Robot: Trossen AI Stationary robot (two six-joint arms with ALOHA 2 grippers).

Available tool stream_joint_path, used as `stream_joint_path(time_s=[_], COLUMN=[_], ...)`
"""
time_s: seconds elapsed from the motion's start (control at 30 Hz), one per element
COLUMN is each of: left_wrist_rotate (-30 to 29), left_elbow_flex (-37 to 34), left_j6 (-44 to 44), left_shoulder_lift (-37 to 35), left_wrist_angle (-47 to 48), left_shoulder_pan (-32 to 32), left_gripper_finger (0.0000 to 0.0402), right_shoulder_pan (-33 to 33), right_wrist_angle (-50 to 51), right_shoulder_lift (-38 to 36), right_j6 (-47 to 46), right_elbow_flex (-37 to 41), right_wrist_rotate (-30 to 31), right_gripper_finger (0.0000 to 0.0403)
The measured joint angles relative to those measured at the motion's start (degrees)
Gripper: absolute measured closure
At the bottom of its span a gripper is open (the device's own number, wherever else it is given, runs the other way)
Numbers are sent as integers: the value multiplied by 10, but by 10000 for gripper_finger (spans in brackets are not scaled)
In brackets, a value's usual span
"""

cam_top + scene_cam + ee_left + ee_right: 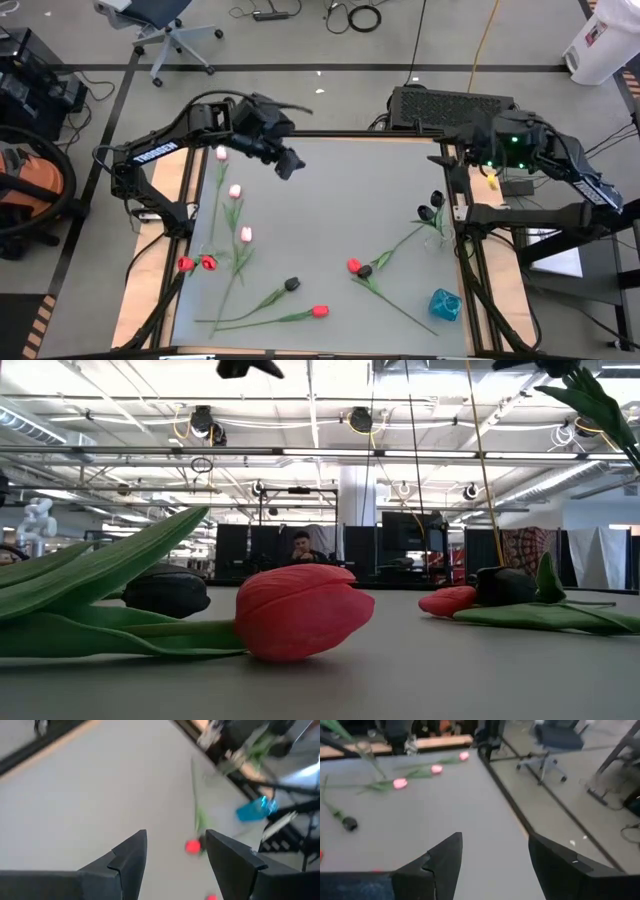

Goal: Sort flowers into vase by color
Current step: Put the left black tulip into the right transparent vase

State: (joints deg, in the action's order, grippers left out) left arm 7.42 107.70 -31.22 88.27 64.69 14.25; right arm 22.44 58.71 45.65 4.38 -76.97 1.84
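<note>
- My left gripper (287,163) hangs over the far-left part of the table (330,215), jaws spread with nothing between them.
- My right gripper (492,852) hovers near the table's far-right corner, jaws also spread and empty.
- Some flowers are lying flat and some stand in clear vases: three pink tulips (234,191) just beside the left jaws, two red tulips (196,263) further toward the near-left edge, a black tulip (291,284) and a red tulip (320,311) near the front.
- Out ahead of the left jaws lie a red-and-black pair (358,268), and a blue vase (445,304) stands upright on the table.
- I judge that sorting is under way; black tulips already stand in a clear vase.
- Next I'd pick one colour, lower the left jaws astride a pink stem, and pinch the thin stem low.
</note>
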Motion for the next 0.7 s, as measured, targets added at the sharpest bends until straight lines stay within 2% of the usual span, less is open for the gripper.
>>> stream_joint_path(time_s=[0.23,0.4,0.7], left_wrist_rotate=[-5,-7,-8], left_elbow_flex=[-1,-29,-103], left_j6=[0,-5,-74], left_shoulder_lift=[0,0,6], left_wrist_angle=[77,85,84], left_shoulder_pan=[-23,-37,-67], left_gripper_finger=[194,194,194], right_shoulder_pan=[0,0,0], right_wrist_angle=[-8,-7,-6], right_shoulder_lift=[-22,-35,-45], right_j6=[-3,-7,-6], right_elbow_flex=[0,0,0], right_wrist_rotate=[20,29,30], right_gripper_finger=[184,184,184])
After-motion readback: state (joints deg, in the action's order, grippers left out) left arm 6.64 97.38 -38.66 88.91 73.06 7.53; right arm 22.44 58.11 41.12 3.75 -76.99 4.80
